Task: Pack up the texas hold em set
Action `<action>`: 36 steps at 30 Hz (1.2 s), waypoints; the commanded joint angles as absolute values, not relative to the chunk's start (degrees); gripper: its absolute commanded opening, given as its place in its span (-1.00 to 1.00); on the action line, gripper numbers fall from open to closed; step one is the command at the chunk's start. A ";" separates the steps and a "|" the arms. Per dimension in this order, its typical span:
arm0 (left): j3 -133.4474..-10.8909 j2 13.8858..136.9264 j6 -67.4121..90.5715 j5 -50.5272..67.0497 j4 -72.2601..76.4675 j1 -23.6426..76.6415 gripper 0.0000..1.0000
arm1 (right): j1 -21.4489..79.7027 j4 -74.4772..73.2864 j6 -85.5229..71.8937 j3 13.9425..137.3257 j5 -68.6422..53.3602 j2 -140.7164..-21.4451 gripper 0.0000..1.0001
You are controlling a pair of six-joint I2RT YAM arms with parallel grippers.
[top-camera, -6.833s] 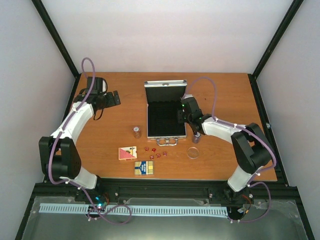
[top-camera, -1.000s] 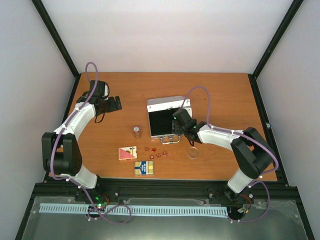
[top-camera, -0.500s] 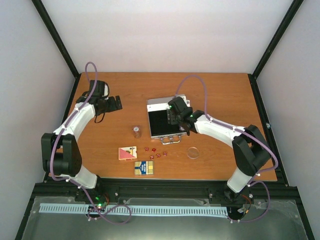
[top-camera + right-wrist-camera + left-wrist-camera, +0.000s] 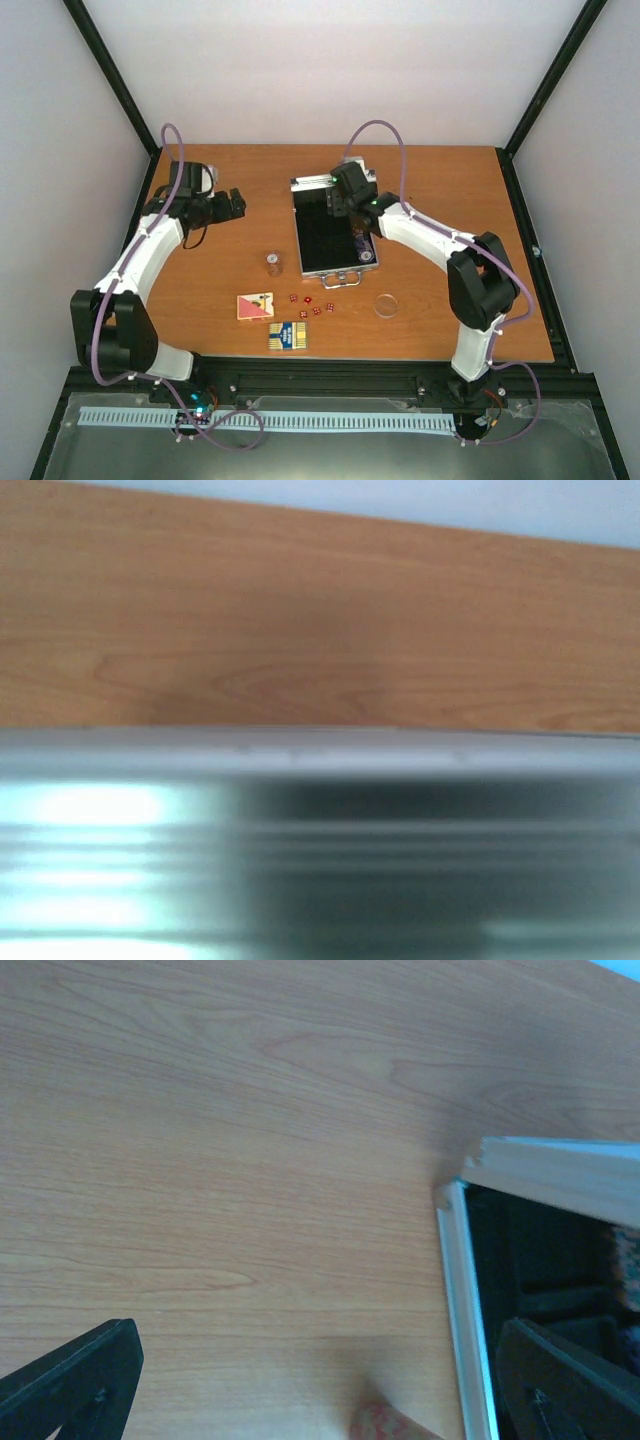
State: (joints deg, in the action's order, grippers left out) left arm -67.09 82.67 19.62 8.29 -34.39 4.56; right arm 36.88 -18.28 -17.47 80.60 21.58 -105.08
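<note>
The silver case (image 4: pixel 297 240) lies open mid-table, black lining up, handle (image 4: pixel 340 281) toward me. A bluish chip stack (image 4: pixel 364 244) lies along its right wall. My right gripper (image 4: pixel 340 195) hovers over the case's far end by the lid (image 4: pixel 310 182). The right wrist view shows the blurred silver lid edge (image 4: pixel 320 750) and the table top beyond it, with none of my fingers. My left gripper (image 4: pixel 234 205) is open above bare wood left of the case (image 4: pixel 458 1260), its fingertips (image 4: pixel 70 1390) wide apart. On the table sit a chip stack (image 4: pixel 273 263), two card decks (image 4: pixel 255 306) (image 4: pixel 288 336), red dice (image 4: pixel 312 305) and a clear disc (image 4: pixel 386 305).
A blurred reddish thing (image 4: pixel 385 1425) shows at the bottom of the left wrist view. Black frame posts (image 4: pixel 110 75) rise at the table's back corners, with walls close on both sides. A black rail (image 4: pixel 320 375) runs along the near edge.
My right gripper has moved from the case's right side to its far end by the lid. The lid now shows as a narrower strip. My left arm has shifted slightly.
</note>
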 commanded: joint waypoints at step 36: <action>-81.61 104.51 22.28 13.39 -5.97 17.26 0.99 | 31.46 -28.18 -10.25 98.50 8.06 -115.11 0.62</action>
State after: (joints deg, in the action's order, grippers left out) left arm -75.94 101.93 20.38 14.04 -8.38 16.58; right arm 31.46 -25.61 -12.16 98.96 10.59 -116.62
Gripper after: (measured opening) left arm 0.998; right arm 0.806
